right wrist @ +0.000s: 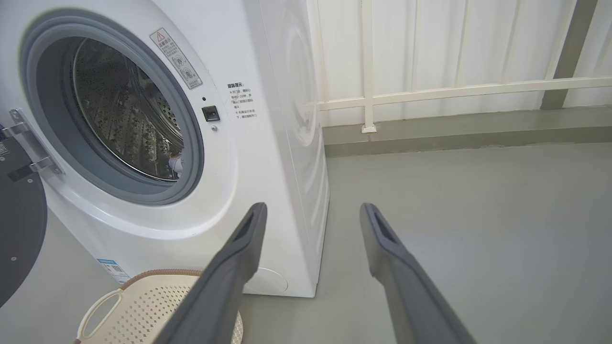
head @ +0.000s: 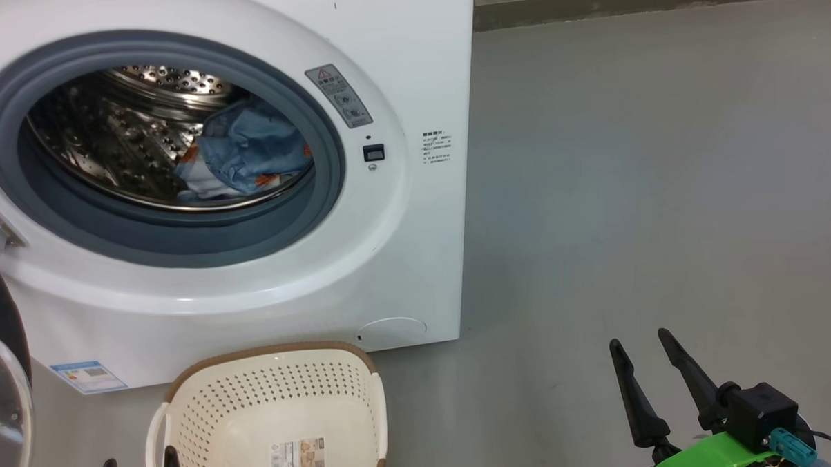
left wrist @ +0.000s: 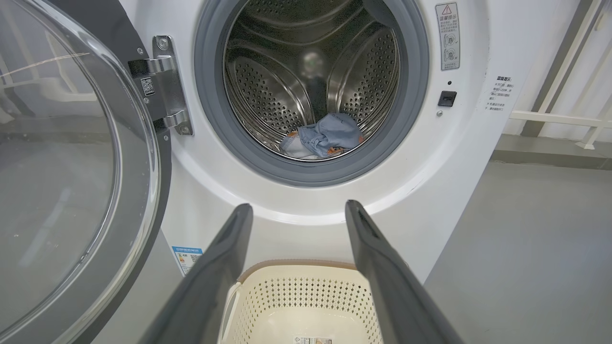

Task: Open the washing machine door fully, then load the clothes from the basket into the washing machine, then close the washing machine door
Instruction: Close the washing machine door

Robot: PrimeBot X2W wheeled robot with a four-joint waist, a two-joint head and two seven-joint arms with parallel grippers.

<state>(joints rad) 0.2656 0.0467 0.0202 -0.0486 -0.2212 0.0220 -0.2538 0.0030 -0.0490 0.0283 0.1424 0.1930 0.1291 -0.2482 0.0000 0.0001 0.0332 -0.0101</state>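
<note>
Grey floor (head: 628, 184), white washing machine (head: 409, 54), crumpled blue orange-printed clothes (head: 247, 153) in its steel drum (head: 108, 147), both jaws wide, empty.

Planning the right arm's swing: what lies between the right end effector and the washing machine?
Bare grey floor, and nothing else, separates the open right end effector from the washing machine, as the head view shows.
</note>
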